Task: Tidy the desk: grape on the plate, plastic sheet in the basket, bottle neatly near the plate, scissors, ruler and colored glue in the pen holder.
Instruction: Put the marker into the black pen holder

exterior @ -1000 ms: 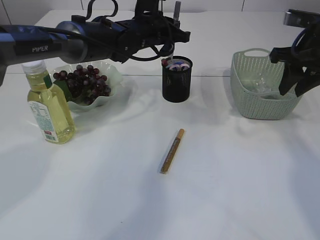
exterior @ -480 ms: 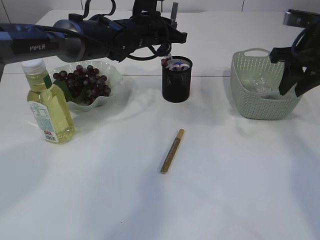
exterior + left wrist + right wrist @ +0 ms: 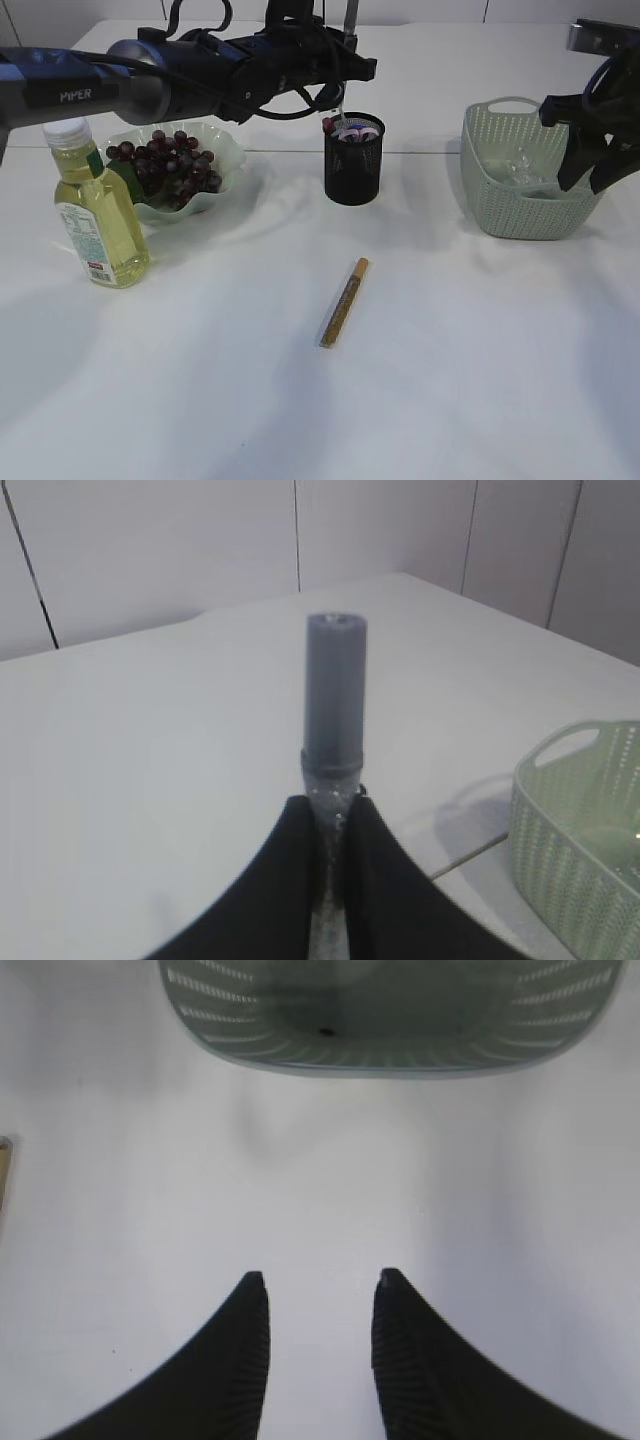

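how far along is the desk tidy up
Done, by the look of it: grapes on the plate, bottle beside it, something clear in the basket, some items in the pen holder. In hand: the left gripper's fingers pinch a grey-capped tube above the holder. Left: the brown stick mid-table; the right gripper is open, empty.

Bare white table top, smooth, with a straight seam point(image 3: 430, 152) running across the far part. Behind it, pale wall panels point(image 3: 150, 550) divided by thin dark vertical seams point(image 3: 297, 530)
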`<act>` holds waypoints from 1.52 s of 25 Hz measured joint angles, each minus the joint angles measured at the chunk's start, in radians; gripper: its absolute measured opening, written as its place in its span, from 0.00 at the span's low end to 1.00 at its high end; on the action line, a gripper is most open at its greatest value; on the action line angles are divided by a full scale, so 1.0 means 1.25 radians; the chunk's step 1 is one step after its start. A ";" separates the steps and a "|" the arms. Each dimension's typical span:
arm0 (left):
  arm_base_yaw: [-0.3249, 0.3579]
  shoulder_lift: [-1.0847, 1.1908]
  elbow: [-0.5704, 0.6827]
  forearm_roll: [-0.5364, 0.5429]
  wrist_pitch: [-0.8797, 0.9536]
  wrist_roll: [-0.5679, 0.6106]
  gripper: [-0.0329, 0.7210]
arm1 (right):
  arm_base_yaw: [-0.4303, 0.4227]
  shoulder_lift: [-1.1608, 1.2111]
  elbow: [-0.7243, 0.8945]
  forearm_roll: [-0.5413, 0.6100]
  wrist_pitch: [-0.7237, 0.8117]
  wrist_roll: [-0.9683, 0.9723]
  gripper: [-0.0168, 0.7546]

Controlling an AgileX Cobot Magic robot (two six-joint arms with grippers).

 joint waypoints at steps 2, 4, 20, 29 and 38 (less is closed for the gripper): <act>0.000 0.000 0.000 -0.014 -0.001 0.000 0.09 | 0.000 0.000 0.000 0.000 0.000 0.000 0.40; 0.000 0.000 0.000 -0.035 -0.001 0.000 0.09 | 0.000 0.000 0.000 0.000 0.000 0.000 0.40; -0.003 0.000 0.000 -0.098 -0.009 0.000 0.09 | 0.000 0.000 0.000 0.000 -0.010 0.000 0.40; -0.003 0.000 0.000 -0.099 -0.020 0.000 0.10 | 0.000 0.000 0.000 0.000 -0.010 0.000 0.40; -0.003 0.000 0.000 -0.101 -0.020 0.000 0.11 | 0.000 0.000 0.000 0.000 -0.010 0.000 0.40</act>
